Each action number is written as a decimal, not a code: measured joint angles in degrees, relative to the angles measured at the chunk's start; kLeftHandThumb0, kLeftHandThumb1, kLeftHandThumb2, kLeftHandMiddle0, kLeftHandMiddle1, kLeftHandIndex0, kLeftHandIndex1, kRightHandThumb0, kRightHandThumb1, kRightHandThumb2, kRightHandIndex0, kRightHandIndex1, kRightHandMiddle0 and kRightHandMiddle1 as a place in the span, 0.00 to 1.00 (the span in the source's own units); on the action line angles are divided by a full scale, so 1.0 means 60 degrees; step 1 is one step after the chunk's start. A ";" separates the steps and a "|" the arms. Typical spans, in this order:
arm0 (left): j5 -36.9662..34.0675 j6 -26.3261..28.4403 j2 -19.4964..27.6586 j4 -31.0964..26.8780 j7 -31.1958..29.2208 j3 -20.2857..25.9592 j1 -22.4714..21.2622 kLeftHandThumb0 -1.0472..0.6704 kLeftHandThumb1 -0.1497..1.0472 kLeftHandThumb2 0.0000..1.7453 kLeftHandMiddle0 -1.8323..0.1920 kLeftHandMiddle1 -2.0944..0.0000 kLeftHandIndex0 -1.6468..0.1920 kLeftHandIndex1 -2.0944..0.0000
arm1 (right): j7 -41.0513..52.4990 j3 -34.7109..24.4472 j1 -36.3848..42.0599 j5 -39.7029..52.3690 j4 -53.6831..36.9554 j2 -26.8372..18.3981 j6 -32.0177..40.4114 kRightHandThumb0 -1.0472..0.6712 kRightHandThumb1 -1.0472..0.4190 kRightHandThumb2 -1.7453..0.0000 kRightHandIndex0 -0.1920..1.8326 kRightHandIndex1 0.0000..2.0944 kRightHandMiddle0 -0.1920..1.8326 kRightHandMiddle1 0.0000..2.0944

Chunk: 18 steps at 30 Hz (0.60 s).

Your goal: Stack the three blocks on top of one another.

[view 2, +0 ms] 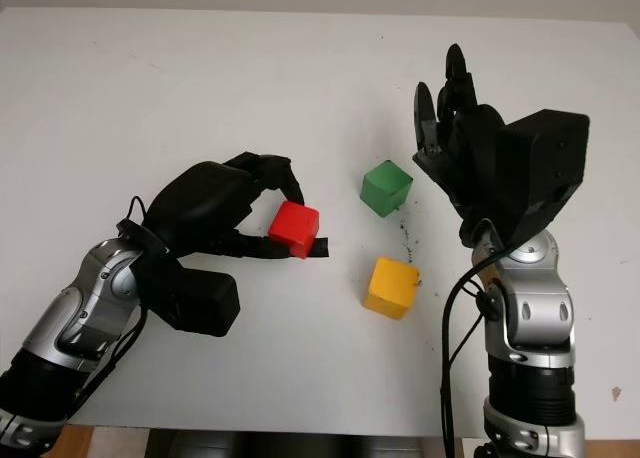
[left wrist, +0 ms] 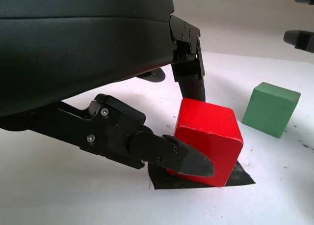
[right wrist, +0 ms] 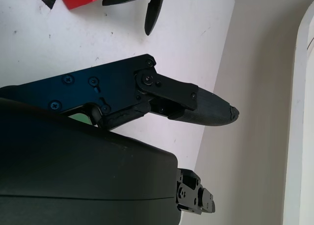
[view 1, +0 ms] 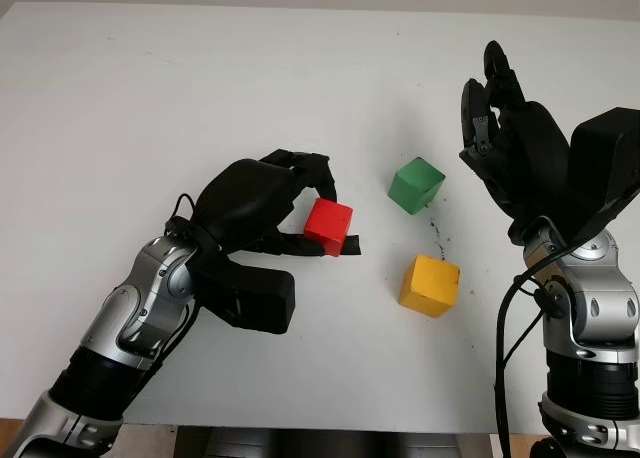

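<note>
The red block [view 1: 328,226] sits left of the table's middle on a black tape patch [left wrist: 240,173], pinched by the left hand [view 1: 262,206]: one finger on its far side, the thumb against its near face. The green block [view 1: 416,184] stands just right of it, apart; the yellow block [view 1: 430,285] lies nearer the front edge, apart from both. The right hand [view 1: 505,118] hovers open at the right, beyond the green block, holding nothing. Wide bare white table [view 1: 200,88] stretches behind.
</note>
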 measured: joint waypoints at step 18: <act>-0.1591 0.0666 0.0002 -0.1007 -0.1338 0.0167 0.0335 0.15 1.00 0.15 0.98 0.99 0.94 0.98 | 0.0018 0.0001 0.0043 -0.0005 -0.0036 -0.0004 0.0052 0.24 0.00 0.60 0.00 0.00 0.00 0.00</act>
